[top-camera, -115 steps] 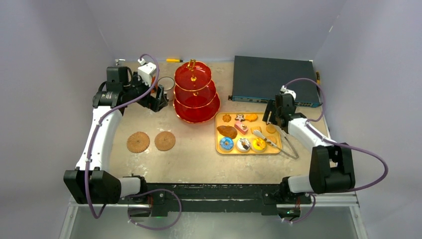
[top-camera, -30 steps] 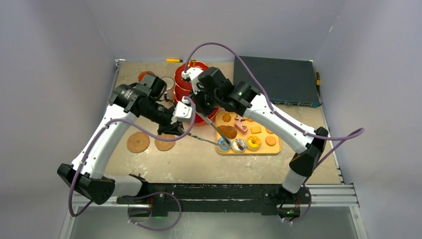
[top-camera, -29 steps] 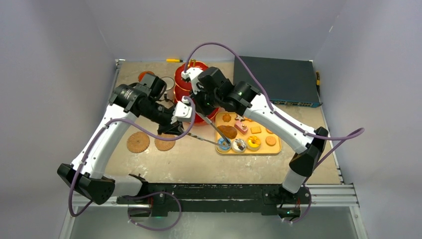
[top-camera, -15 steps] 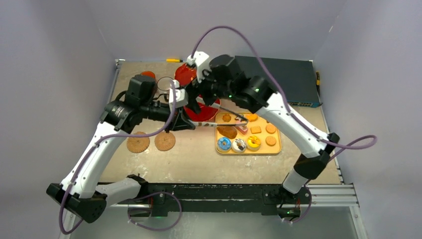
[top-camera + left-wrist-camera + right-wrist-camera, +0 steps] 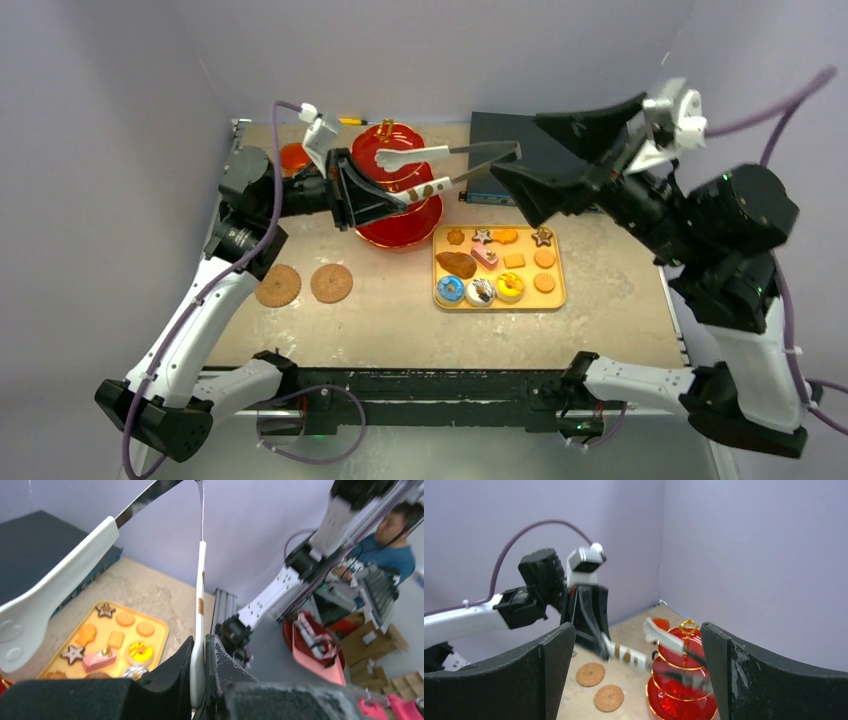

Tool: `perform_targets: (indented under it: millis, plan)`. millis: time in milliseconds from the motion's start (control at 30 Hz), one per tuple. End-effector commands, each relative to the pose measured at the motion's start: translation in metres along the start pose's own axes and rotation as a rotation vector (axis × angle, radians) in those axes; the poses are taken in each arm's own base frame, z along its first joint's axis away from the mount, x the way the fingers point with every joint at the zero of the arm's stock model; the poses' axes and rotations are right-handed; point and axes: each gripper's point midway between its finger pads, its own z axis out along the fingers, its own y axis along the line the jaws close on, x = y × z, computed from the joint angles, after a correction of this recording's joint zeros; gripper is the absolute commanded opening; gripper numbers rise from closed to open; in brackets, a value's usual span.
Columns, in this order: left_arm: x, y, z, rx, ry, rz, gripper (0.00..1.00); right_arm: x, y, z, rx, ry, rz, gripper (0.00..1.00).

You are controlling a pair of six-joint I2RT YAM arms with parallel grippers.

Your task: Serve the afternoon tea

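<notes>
Noting red three-tier stand (image 5: pixel 400 230) at back centre of table (image 5: pixel 380 320), pastries (image 5: pixel 497 265) on yellow tray (image 5: pixel 500 305) just beside. Finding left gripper (image 5: pixel 199 655) clamping one arm of serving tongs (image 5: pixel 400 157) above stand; right gripper (image 5: pixel 515 146) gaping, holding nothing. Advising steadying tongs, squeezing both arms before reaching for pastries.

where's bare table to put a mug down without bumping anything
Bare table lies between the round coasters and the yellow tray, along the front edge, and right of the tray. The back is crowded: red stand, orange mug, dark box, with tongs held above.
</notes>
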Motion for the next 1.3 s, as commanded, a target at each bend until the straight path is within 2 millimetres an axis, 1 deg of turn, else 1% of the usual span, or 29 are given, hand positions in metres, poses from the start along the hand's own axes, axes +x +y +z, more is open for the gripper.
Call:
perform_targets:
  millis: [0,67,100,167,233,300,333,400,467,533,600,667,733,800,867,967,1133,1267]
  plan:
    - [-0.07,-0.031,-0.015,0.08,-0.211,-0.005,0.0,0.052,0.006,0.011,-0.039,0.056,0.041,0.98]
    - [-0.095,-0.033,-0.027,0.088,-0.26,-0.015,0.0,0.068,0.012,0.005,-0.067,0.062,0.071,0.98]
    - [-0.103,-0.034,-0.029,0.089,-0.266,-0.007,0.0,0.069,0.014,0.0,-0.072,0.038,0.088,0.98]
    - [-0.11,-0.036,-0.032,0.095,-0.276,-0.006,0.0,0.085,0.016,-0.001,-0.085,0.027,0.12,0.98]
    - [-0.112,-0.038,-0.033,0.093,-0.287,-0.008,0.0,0.104,0.016,0.007,-0.091,0.043,0.14,0.98]
    - [-0.112,-0.038,-0.033,0.094,-0.289,-0.005,0.0,0.12,0.013,0.024,-0.11,0.071,0.151,0.98]
    - [-0.111,-0.04,-0.033,0.103,-0.282,0.0,0.0,0.123,0.011,0.032,-0.139,0.069,0.154,0.98]
    - [-0.108,-0.046,-0.033,0.13,-0.262,0.016,0.0,0.122,0.003,0.043,-0.218,0.046,0.161,0.98]
    - [-0.106,-0.047,-0.034,0.135,-0.25,0.023,0.0,0.113,-0.001,0.041,-0.331,-0.006,0.172,0.98]
    - [-0.105,-0.047,-0.034,0.136,-0.244,0.018,0.0,0.11,-0.007,0.037,-0.403,-0.043,0.164,0.98]
    - [-0.105,-0.046,-0.034,0.137,-0.245,0.013,0.0,0.119,-0.018,0.04,-0.435,-0.041,0.161,0.98]
    - [-0.102,-0.045,-0.034,0.138,-0.244,0.017,0.0,0.12,-0.022,0.043,-0.472,-0.055,0.165,0.98]
    - [-0.097,-0.04,-0.033,0.135,-0.238,0.016,0.0,0.113,-0.023,0.045,-0.49,-0.109,0.14,0.98]
    - [-0.092,-0.039,-0.033,0.139,-0.23,0.044,0.0,0.098,-0.022,0.045,-0.499,-0.197,0.091,0.98]
    - [-0.088,-0.037,-0.034,0.128,-0.229,0.066,0.0,0.094,-0.018,0.045,-0.534,-0.22,0.084,0.98]
    - [-0.086,-0.03,-0.032,0.118,-0.224,0.071,0.0,0.094,-0.011,0.045,-0.583,-0.229,0.095,0.98]
    - [-0.083,-0.025,-0.03,0.123,-0.218,0.07,0.0,0.096,-0.004,0.05,-0.585,-0.237,0.089,0.98]
    - [-0.078,-0.029,-0.03,0.139,-0.203,0.08,0.0,0.095,-0.008,0.057,-0.543,-0.244,0.091,0.98]
